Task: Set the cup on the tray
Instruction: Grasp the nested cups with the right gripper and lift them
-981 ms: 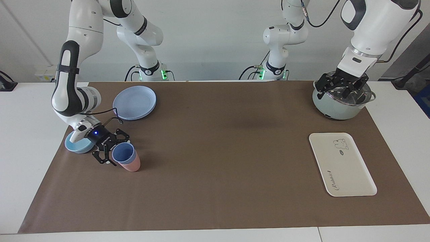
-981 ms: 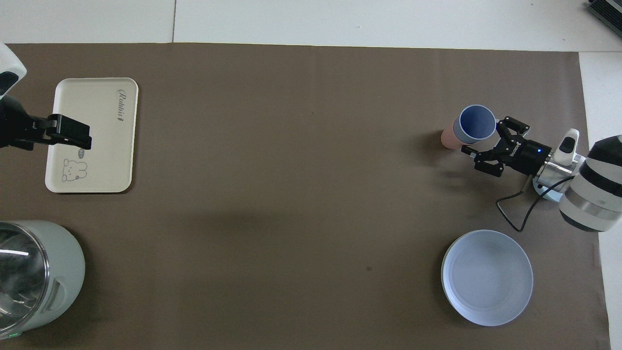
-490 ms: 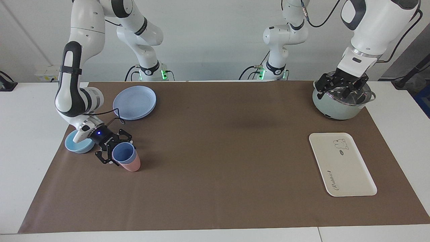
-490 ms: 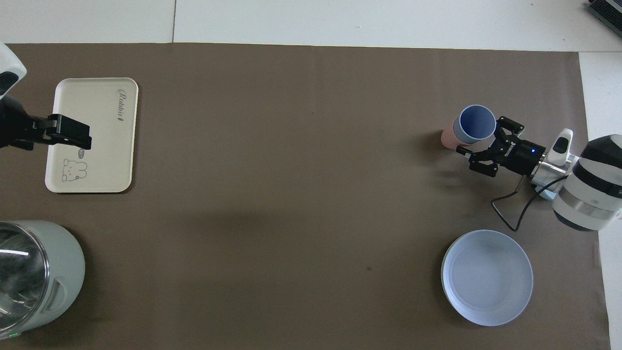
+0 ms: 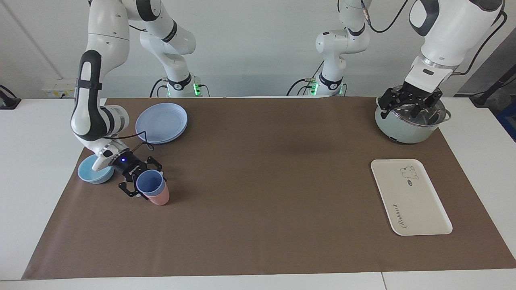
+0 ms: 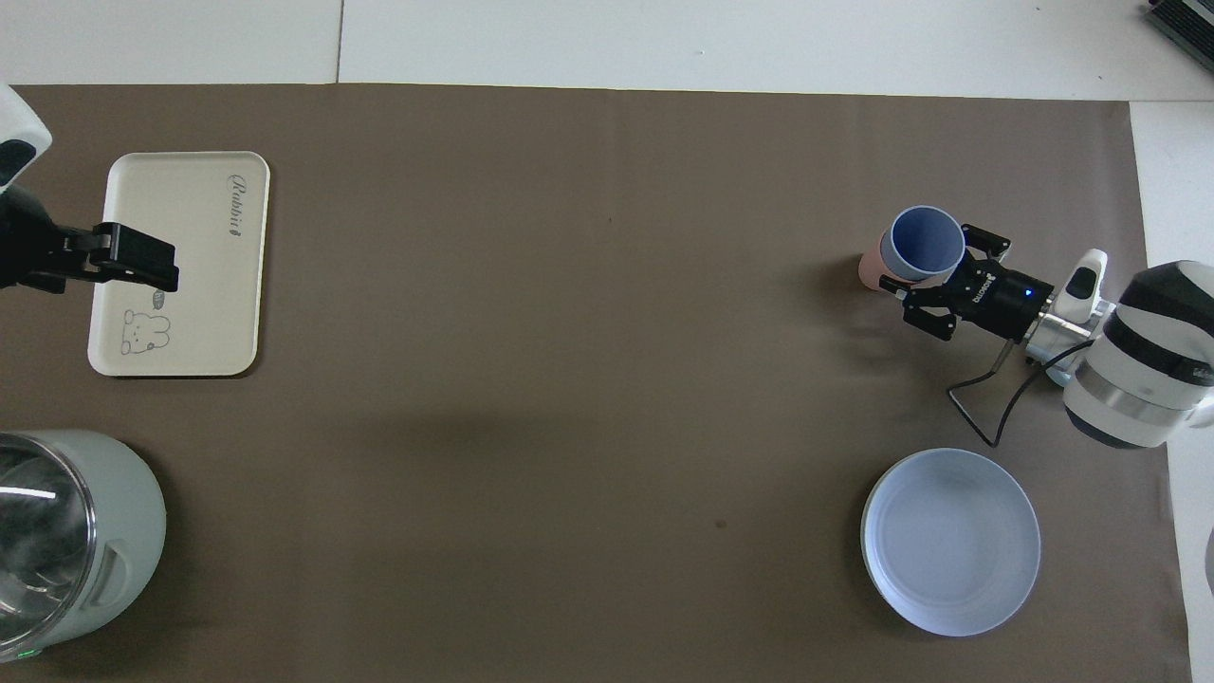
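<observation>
Early stage: right claw (image 5: 142, 186) starting to close on cup (image 5: 150, 183), nested in pink cup (image 5: 159, 197), well apart from tray (image 5: 427, 217); left claw (image 5: 408, 105) apart, waiting high up.

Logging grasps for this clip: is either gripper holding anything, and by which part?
The right gripper is only starting to close on the small blue plastic cup by its wall near the rim, nested in a pink cup. The left gripper, raised high, holds nothing.

Right gripper (image 5: 142, 182) low, wrist angled down, fingers starting to close on the cup (image 5: 150, 183). Left gripper (image 5: 409, 102) raised, fingers spread, arm waiting.
</observation>
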`<state>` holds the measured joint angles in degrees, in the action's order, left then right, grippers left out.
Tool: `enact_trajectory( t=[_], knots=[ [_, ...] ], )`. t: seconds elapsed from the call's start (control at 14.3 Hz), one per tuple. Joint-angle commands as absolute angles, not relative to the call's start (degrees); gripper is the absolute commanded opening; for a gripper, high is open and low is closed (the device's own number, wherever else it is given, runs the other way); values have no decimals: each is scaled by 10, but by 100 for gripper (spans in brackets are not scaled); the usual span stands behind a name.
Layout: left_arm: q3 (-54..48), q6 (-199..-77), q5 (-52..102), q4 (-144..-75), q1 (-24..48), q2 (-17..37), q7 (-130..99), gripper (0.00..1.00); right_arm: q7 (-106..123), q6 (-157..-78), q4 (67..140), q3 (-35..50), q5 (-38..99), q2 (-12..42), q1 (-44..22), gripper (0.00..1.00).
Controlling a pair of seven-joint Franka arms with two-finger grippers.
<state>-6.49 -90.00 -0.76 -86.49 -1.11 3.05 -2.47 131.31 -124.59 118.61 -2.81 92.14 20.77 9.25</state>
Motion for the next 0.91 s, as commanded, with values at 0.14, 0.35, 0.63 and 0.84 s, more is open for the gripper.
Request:
enact_trajectory(
  t=[0.14,0.35,0.63,0.84],
  knots=[
    [-69,-896,-13,-882,-18,13,-19,100,1313,-1273,1189,-26,955,199,76,0],
    [-69,-895,-12,-894,-18,9,-16,100,1255,-1335,1174,-25,917,164,43,0],
    [-69,-893,-13,-902,-18,4,-18,100,1032,-1408,1161,-25,774,113,-9,0],
    [-68,-909,-13,-903,-20,4,4,100,852,-1427,1149,-27,651,90,-45,0]
  ],
)
